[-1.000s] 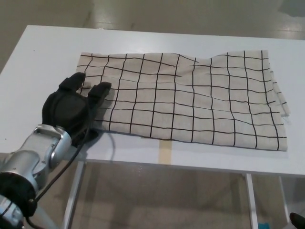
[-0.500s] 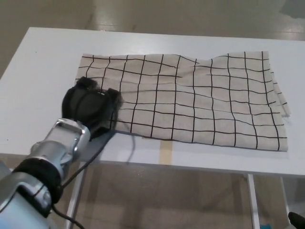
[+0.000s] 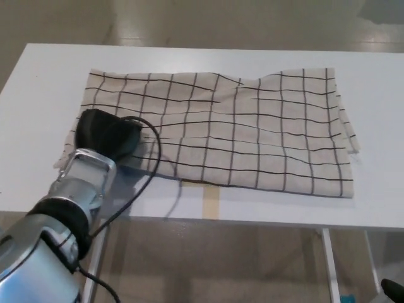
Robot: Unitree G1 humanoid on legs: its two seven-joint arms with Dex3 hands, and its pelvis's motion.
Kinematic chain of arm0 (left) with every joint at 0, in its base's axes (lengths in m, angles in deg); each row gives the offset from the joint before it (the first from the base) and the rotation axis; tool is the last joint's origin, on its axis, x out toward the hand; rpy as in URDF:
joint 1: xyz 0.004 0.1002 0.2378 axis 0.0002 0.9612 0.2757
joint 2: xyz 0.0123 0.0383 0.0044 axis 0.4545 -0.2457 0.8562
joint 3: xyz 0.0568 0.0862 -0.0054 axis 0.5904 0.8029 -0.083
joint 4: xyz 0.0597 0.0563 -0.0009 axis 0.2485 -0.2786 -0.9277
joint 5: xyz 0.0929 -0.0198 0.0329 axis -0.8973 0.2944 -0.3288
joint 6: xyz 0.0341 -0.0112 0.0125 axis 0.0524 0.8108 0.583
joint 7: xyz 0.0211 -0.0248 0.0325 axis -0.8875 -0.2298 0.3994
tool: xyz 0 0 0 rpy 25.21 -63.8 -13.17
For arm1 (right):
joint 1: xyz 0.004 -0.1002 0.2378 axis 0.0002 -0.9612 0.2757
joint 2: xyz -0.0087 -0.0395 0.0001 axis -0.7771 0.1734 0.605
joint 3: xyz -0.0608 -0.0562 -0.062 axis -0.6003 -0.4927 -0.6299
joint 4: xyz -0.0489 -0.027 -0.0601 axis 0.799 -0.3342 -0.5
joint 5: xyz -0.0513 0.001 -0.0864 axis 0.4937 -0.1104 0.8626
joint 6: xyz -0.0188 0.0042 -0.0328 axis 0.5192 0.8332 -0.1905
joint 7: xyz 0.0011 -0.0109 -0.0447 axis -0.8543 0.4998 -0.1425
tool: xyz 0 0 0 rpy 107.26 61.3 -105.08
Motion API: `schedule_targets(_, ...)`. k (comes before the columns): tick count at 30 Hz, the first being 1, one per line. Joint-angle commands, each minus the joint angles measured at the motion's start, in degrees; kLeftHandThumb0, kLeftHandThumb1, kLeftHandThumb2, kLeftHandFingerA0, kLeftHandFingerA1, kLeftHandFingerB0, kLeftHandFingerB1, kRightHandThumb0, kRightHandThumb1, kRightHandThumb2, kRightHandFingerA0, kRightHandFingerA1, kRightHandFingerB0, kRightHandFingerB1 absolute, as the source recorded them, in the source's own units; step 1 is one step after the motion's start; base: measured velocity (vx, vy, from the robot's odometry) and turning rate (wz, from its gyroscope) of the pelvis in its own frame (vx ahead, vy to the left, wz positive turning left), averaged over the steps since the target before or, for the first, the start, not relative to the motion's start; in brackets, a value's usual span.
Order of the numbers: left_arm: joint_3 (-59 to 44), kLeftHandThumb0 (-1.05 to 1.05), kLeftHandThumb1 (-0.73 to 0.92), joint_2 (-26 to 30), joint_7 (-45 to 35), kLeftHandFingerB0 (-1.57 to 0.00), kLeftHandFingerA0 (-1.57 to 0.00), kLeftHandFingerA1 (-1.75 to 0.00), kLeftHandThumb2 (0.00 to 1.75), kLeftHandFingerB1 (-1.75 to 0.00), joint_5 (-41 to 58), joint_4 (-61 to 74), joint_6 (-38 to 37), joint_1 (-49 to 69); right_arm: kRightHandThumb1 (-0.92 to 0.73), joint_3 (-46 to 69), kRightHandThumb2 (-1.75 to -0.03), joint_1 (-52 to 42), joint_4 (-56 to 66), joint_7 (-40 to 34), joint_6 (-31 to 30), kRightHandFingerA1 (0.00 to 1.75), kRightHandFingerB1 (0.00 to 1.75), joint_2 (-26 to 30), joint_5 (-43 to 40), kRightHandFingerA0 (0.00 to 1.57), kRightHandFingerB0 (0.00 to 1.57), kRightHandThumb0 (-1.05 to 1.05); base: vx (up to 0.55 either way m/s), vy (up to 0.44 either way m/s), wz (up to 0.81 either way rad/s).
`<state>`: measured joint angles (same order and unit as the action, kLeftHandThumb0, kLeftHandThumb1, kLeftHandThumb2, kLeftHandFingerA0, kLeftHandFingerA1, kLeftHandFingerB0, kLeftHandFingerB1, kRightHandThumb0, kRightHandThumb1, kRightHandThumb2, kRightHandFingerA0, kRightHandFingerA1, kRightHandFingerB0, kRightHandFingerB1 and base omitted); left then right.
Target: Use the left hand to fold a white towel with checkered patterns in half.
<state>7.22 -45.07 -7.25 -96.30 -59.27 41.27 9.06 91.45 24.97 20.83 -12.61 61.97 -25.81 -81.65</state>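
Note:
The white towel with black checks [image 3: 252, 139] lies spread flat across the white table [image 3: 379, 82], slightly rippled. My left hand [image 3: 106, 134] rests on its near left corner, balled up with the fingers curled down into the cloth. A bit of towel edge [image 3: 63, 158] sticks out to the left of the wrist, and a low ridge in the cloth runs right from the hand. The silver forearm [image 3: 76, 189] comes in from the bottom left, with a black cable looping beside it. My right hand shows only as a black tip in the bottom right corner.
A strip of beige tape [image 3: 210, 201] marks the table's front edge just right of my arm. The table's near edge runs close below the towel. Bare tabletop lies left of and behind the towel. Grey floor surrounds the table.
The left hand moved forward onto the towel's near left corner and its spread fingers curled shut into the cloth. The whole picture also shifted left and down, so the camera moved.

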Motion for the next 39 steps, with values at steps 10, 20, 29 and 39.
schedule_targets(10,-9.6,-0.2,0.62,15.8,-0.4,-0.65,-0.67,-1.72,0.53,-1.58,5.9,0.5,-9.3,-1.5,-0.49,0.9,-0.83,-0.1,0.2,2.0,-0.9,0.69,0.57,0.2,-2.1,0.54,0.43,-0.41,0.0,0.0,0.0)
schedule_targets(20,-8.6,-0.17,0.66,19.5,6.8,-0.62,-0.7,-1.75,0.55,-1.63,2.9,1.7,-9.9,-4.4,-0.5,1.3,-0.84,-0.4,-0.1,2.0,-1.3,0.69,0.57,-0.2,-2.0,0.54,0.43,-0.42,0.0,0.0,0.0)
schedule_targets(29,-6.7,-0.19,0.67,16.6,7.7,-0.58,-0.74,-1.75,0.55,-1.74,2.6,3.4,-13.6,-7.1,-0.49,0.7,-0.85,-1.2,1.1,1.3,-1.4,0.7,0.57,0.1,-0.7,0.54,0.42,-0.44,0.0,0.0,0.0)
schedule_targets(39,-13.7,-0.22,0.63,12.0,15.6,-0.6,-0.8,-1.75,0.55,-1.75,7.3,23.4,-17.4,-10.5,-0.49,0.5,-0.84,-0.9,1.5,1.2,-0.6,0.68,0.57,0.5,0.0,0.53,0.42,-0.44,0.0,0.0,0.0)
